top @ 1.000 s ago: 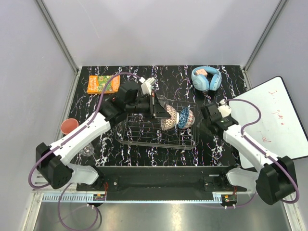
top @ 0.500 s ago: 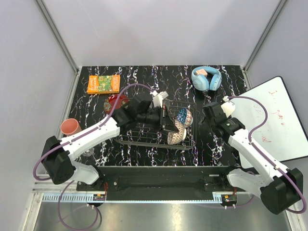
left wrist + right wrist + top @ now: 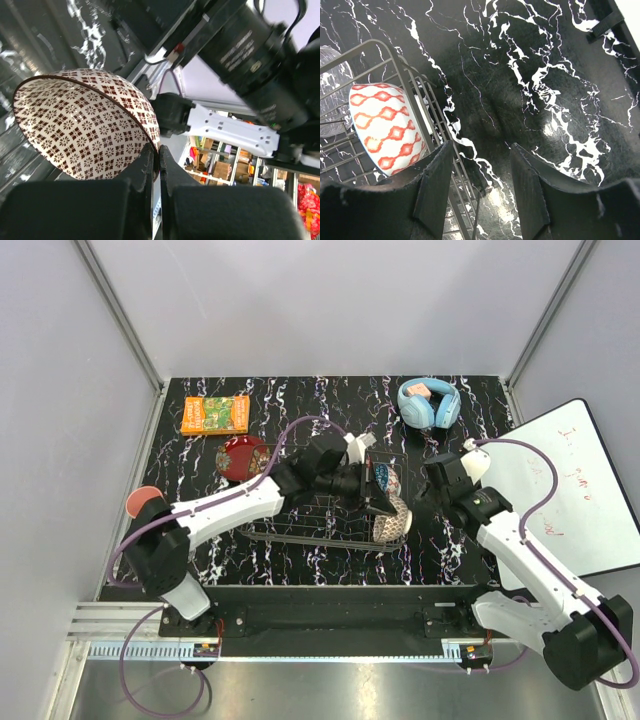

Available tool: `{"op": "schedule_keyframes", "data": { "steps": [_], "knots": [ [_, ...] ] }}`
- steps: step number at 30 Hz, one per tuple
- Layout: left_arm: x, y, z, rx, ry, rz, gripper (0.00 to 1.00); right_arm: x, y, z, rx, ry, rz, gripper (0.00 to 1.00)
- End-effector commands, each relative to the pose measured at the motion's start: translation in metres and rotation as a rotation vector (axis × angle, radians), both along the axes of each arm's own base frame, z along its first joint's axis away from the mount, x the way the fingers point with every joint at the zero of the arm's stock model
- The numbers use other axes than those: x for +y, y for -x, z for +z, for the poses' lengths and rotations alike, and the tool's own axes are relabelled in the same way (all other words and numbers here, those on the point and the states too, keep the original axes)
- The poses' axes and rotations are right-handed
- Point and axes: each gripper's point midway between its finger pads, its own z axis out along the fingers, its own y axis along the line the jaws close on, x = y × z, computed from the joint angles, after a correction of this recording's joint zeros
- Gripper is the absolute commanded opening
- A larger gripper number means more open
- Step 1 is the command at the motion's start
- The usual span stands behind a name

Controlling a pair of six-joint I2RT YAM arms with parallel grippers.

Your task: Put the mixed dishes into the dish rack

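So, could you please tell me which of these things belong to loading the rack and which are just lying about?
Part of the job:
- rack
- beige bowl, pinched by the left pincer
- blue bowl, in the rack
- red plate
- pink cup

Just lying about:
- book
- headphones
- whiteboard
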Motion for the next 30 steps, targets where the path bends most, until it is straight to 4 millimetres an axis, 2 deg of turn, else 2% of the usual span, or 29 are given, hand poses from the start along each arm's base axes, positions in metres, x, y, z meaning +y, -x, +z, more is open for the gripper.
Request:
{"op": "schedule_keyframes", "data": {
  "steps": [1, 6, 10, 15, 25, 30],
  "knots": [
    [-0.025, -0.009, 0.069, -0.102, 0.201, -0.046, 0.0, -0.007, -0.003, 0.013, -0.067, 0.032, 0.0, 0.57],
    [-0.029, -0.013, 0.066, -0.077, 0.203, -0.047, 0.0, -0.013, 0.0, 0.013, -0.078, 0.055, -0.001, 0.58],
    [-0.02, -0.011, 0.048, -0.054, 0.176, -0.036, 0.0, -0.016, 0.002, 0.011, -0.079, 0.06, -0.004, 0.58],
    [-0.013, -0.019, 0.043, -0.042, 0.172, -0.011, 0.0, -0.017, 0.004, 0.01, -0.084, 0.063, -0.006, 0.58],
    [0.007, -0.018, -0.002, 0.011, 0.074, 0.026, 0.0, -0.018, 0.005, 0.016, -0.105, 0.055, -0.007, 0.58],
    [0.004, -0.019, -0.01, 0.029, 0.062, 0.017, 0.0, -0.019, 0.007, 0.015, -0.112, 0.054, -0.005, 0.58]
  ]
}}
